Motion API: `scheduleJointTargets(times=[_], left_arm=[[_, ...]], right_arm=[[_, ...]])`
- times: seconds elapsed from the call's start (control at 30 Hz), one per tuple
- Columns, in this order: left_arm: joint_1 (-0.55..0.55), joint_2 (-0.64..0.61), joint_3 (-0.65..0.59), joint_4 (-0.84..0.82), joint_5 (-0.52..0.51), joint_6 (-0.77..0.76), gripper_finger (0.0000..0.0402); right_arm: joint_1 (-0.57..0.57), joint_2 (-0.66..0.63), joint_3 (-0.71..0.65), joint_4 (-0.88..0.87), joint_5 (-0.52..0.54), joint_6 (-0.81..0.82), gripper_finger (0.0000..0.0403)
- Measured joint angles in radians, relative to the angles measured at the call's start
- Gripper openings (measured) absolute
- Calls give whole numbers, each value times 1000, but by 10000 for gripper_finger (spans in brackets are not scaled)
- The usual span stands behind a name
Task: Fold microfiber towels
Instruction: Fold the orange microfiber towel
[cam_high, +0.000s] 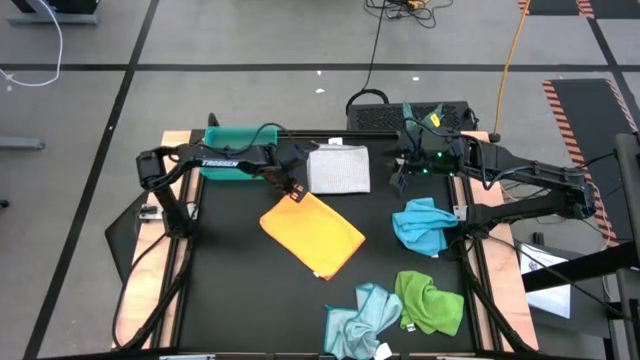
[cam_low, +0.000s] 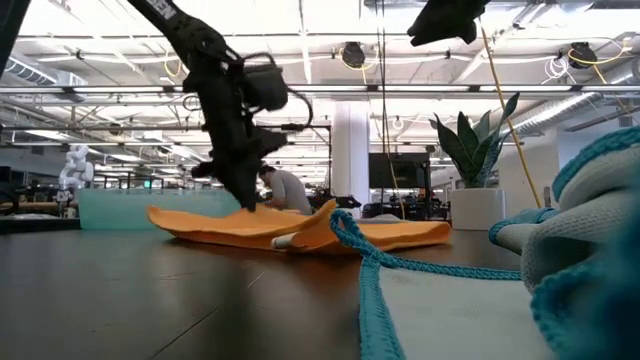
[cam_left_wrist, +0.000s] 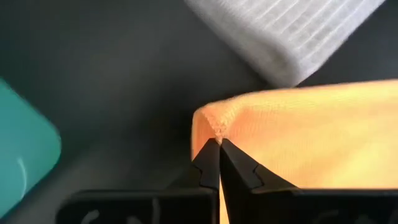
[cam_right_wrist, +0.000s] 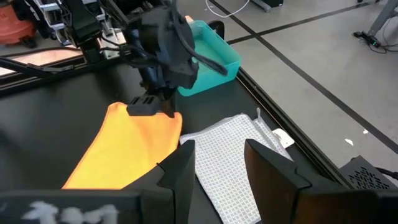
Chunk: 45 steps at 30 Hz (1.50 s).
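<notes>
The left gripper (cam_left_wrist: 219, 144) is down on the table now, fingers pinched tight together on the far corner of the yellow-orange towel (cam_high: 312, 233), which lies spread flat in the middle of the dark table (cam_high: 230, 290). You can see that corner puckering right at the fingertips. Just beyond the pinch sits the white-grey towel (cam_high: 338, 168), folded into a neat rectangle near the back edge, close beside the orange one. The teal tray (cam_high: 232, 150) is at the back left, partly under the left arm.

Over on the other side, the right gripper (cam_right_wrist: 217, 158) hangs above the back right of the table, its fingers standing partly apart with nothing between them, looking down on the white-grey towel.

The bright blue towel (cam_high: 424, 226) is bunched up on the right side of the table. At the front edge, the green towel (cam_high: 430, 302) lies crumpled, and the pale blue towel (cam_high: 362, 318) is rumpled right against its left side, the two touching
</notes>
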Motion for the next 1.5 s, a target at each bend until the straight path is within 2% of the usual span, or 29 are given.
scheduleJointTargets(times=[0.1,0.3,0.6,0.73,0.9,1.1,1.3,1.5], left_arm=[[8,14,0,28,-16,29,11],[15,14,1,56,-121,62,43],[12,12,1,-33,-95,130,66],[12,12,1,-97,-25,127,67],[5,-28,0,-118,22,88,67],[-29,-157,0,-119,-42,106,67],[-72,-303,1,-128,-180,132,67],[-107,-369,1,-134,-201,156,67]], right_arm=[[0,0,0,0,-1,0,130],[2,0,0,-2,-24,26,130],[2,1,0,-10,-34,38,130],[2,38,0,-24,-98,57,128],[35,185,-2,-44,-196,78,94],[136,421,-5,38,-244,91,8],[244,613,-5,278,-263,209,1],[370,748,-5,494,-200,409,0]])
